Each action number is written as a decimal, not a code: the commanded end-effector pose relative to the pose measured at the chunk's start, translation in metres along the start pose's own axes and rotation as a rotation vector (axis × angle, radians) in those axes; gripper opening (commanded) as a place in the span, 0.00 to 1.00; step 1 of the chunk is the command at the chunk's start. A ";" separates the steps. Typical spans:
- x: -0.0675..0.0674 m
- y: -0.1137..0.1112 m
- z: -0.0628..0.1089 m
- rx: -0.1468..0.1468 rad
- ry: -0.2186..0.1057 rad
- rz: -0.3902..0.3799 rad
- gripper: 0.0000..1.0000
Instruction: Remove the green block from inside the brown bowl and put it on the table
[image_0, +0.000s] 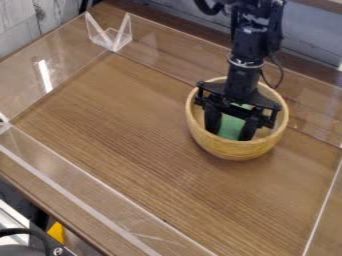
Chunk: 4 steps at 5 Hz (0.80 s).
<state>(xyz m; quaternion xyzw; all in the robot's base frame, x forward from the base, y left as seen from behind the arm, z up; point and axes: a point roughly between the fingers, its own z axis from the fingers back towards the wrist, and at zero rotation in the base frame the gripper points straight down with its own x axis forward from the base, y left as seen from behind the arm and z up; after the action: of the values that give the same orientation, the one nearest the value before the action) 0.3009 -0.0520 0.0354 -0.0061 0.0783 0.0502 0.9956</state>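
Inside the brown bowl (214, 148), green block (231, 128) sat under the pincer (235, 122), which was closed on it. Risk: shallow or off-center bite, block slips on lift; low lift, block snags the rim, drags bowl across worktop (120, 135).

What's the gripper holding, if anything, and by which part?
The gripper has its fingers closed in on both sides of the green block, around its middle, inside the brown bowl. Finger contact is too small to confirm.
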 end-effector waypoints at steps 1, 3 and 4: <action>0.005 -0.002 0.027 -0.027 -0.066 0.002 0.00; 0.002 0.007 0.077 -0.067 -0.133 0.028 0.00; -0.001 0.019 0.108 -0.080 -0.174 0.027 0.00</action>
<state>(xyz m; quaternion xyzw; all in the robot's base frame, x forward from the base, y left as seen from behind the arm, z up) 0.3098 -0.0306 0.1223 -0.0350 0.0243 0.0704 0.9966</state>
